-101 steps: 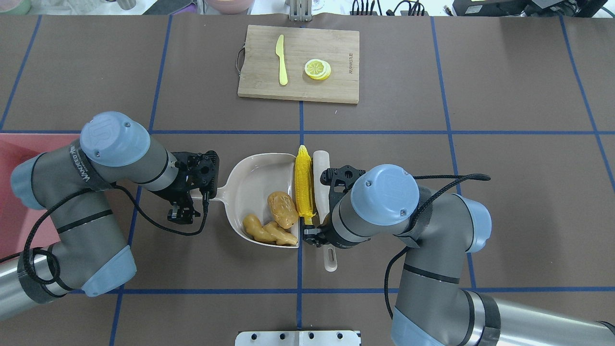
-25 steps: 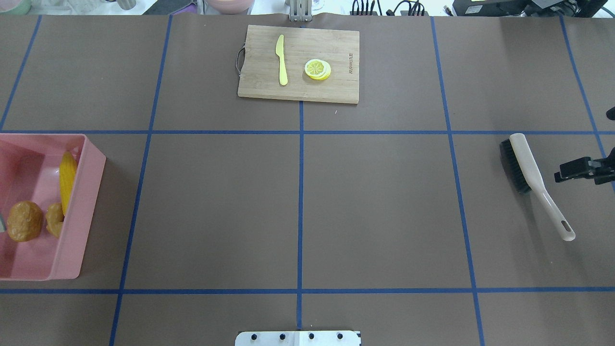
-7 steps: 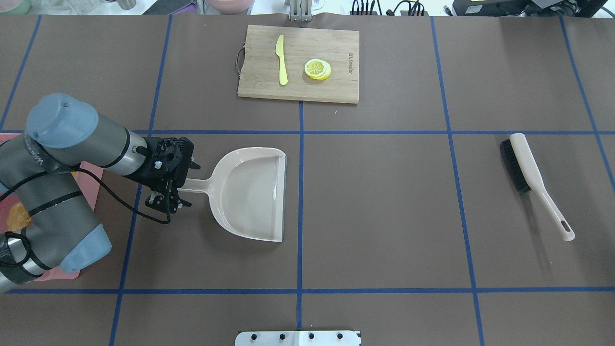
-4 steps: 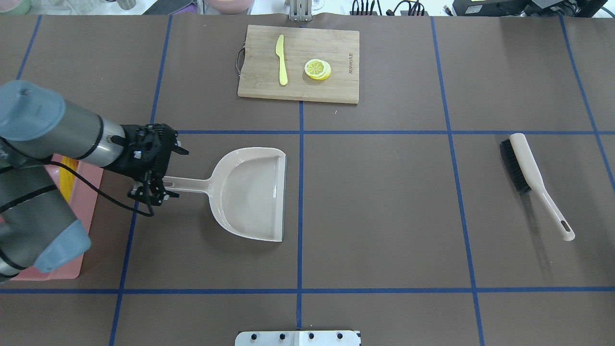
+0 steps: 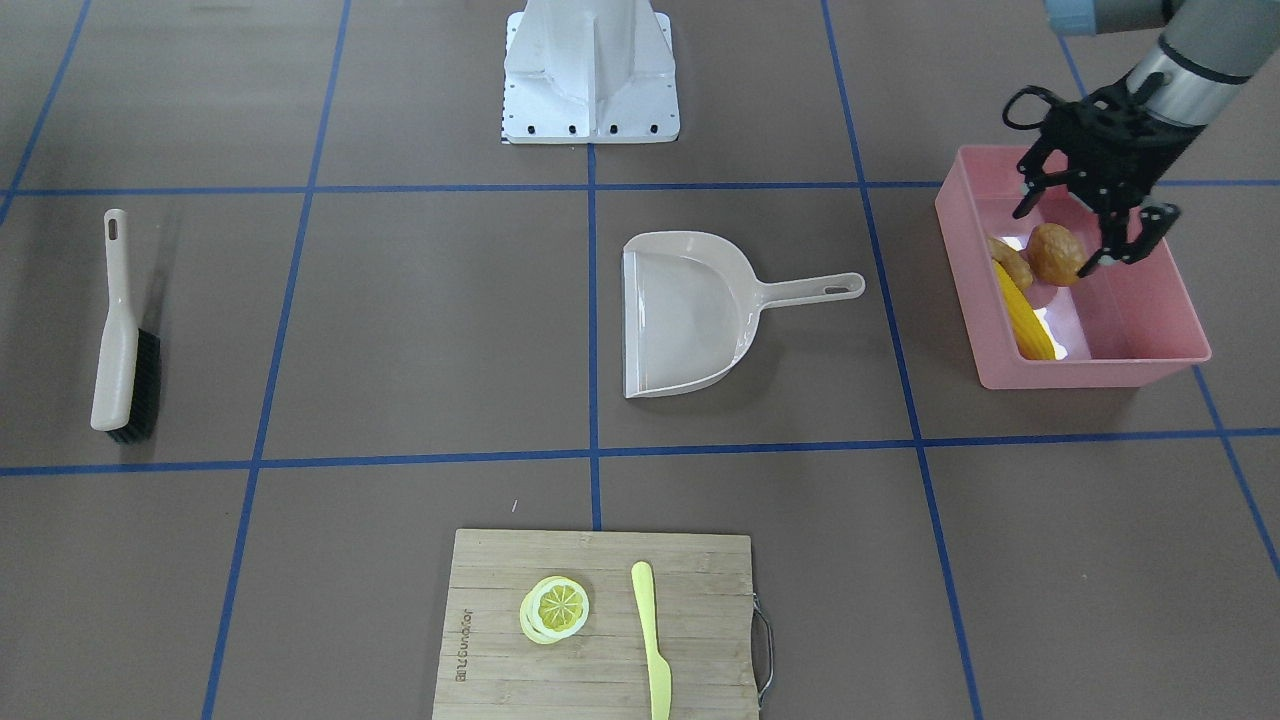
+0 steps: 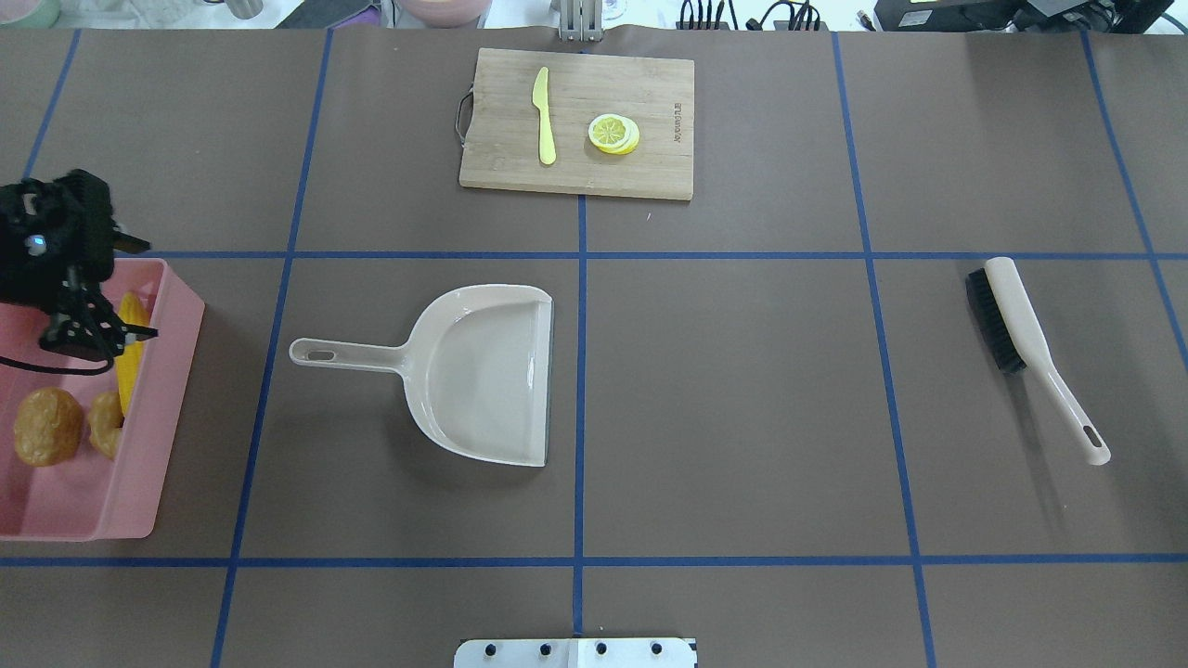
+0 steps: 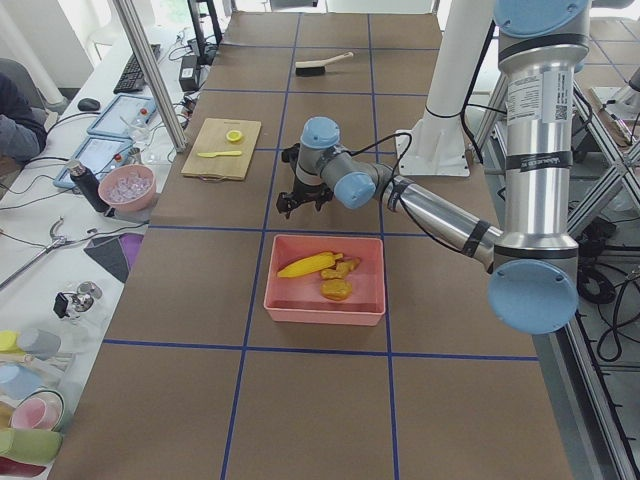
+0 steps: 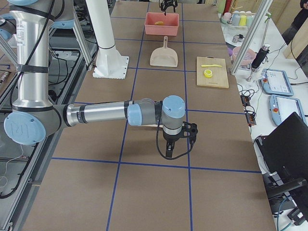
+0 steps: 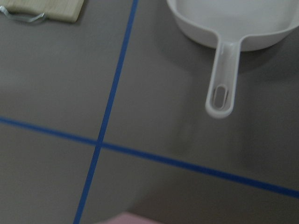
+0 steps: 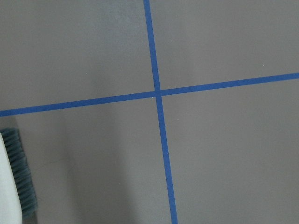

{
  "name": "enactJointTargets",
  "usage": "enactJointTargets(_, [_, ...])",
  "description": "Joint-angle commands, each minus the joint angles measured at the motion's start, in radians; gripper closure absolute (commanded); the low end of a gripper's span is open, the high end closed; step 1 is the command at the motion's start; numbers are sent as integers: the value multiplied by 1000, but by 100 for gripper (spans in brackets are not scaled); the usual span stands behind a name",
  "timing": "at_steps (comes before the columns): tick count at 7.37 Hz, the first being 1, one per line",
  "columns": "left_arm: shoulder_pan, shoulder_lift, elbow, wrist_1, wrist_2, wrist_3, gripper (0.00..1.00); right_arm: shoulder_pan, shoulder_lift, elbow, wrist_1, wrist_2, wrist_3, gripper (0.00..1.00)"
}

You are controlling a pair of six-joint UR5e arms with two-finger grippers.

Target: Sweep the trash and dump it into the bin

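Left pincer (image 5: 1085, 222) hangs spread and empty above the glossy pink tub (image 5: 1150, 340) holding ridged corn cob (image 5: 1022, 322), smooth potato (image 5: 1056, 254) and knobbly ginger (image 5: 1008, 260); right pincer's (image 8: 178, 141) spread too.

The brown counter (image 6: 742, 390), gridded with blue tape, carries a pink bin (image 6: 162, 390), a beige dustpan (image 6: 483, 371), a brush (image 6: 1021, 339) and a wooden cutting board (image 6: 650, 158).

3 trash (image 6: 46, 425) items lie in the bin (image 6: 139, 482); dustpan (image 6: 483, 371) mid-table, brush (image 6: 1021, 334) far right
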Motion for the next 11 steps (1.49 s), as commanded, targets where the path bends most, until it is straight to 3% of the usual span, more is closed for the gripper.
enactJointTargets(1, [-220, 136, 43, 50, -159, -161, 2, -3, 8, -2, 0, 14, 0, 0])
enactJointTargets(3, [-378, 214, 123, 51, -160, -155, 2, -8, 8, -2, 0, 15, 0, 0])
enactJointTargets(4, [-394, 218, 175, 51, -160, -156, 2, -8, 8, -2, 0, 15, 0, 0])
enactJointTargets(5, [-510, 257, 178, 50, -157, -156, 2, -9, 10, -3, 0, 15, 0, 0])
enactJointTargets(6, [-526, 256, 190, 103, -158, -167, 2, -9, 10, -3, 0, 15, 0, 0])
enactJointTargets(7, [-540, 233, 191, 254, -155, -171, 2, -9, 10, -3, 0, 15, 0, 0])
enactJointTargets(8, [-543, 149, 210, 353, -146, -170, 2, -9, 10, -5, 0, 15, 0, 0])
enactJointTargets(11, [-575, 127, 218, 361, -146, -170, 2, -14, 10, -3, 0, 15, 0, 0])
